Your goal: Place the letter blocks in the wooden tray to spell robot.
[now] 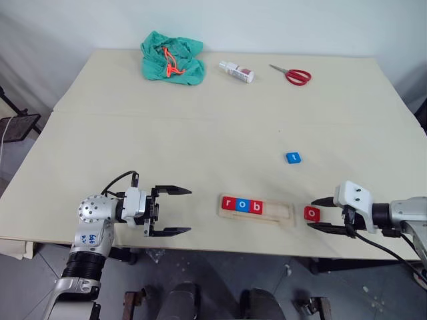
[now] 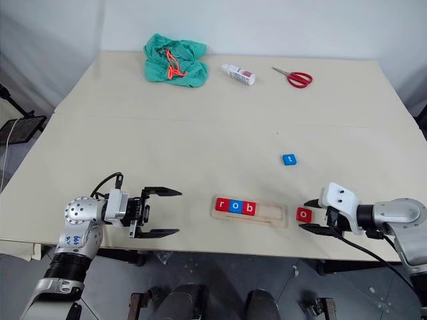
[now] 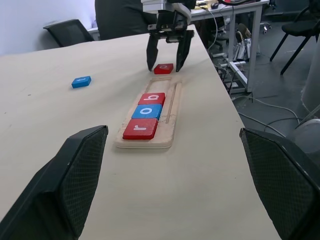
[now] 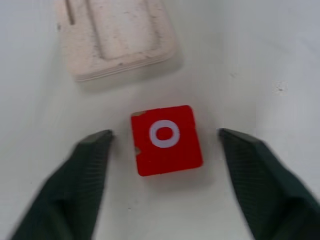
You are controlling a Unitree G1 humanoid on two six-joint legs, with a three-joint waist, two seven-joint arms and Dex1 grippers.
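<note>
Red "o" tile (image 4: 166, 139) lay flat on the table (image 1: 200, 133) at lower right of the head view, just beside the wooden tray (image 1: 277, 212), whose slot held the r, o and b tiles (image 1: 241, 205). Right gripper (image 1: 319, 214) straddled it, fingers apart, neither touching yet. It looked light, stiff and thin; the opposite side edges seemed the place to pinch. Blue tile (image 1: 293, 157) waited mid-right. Left gripper (image 1: 175, 211) hung wide open, empty, lower left.
</note>
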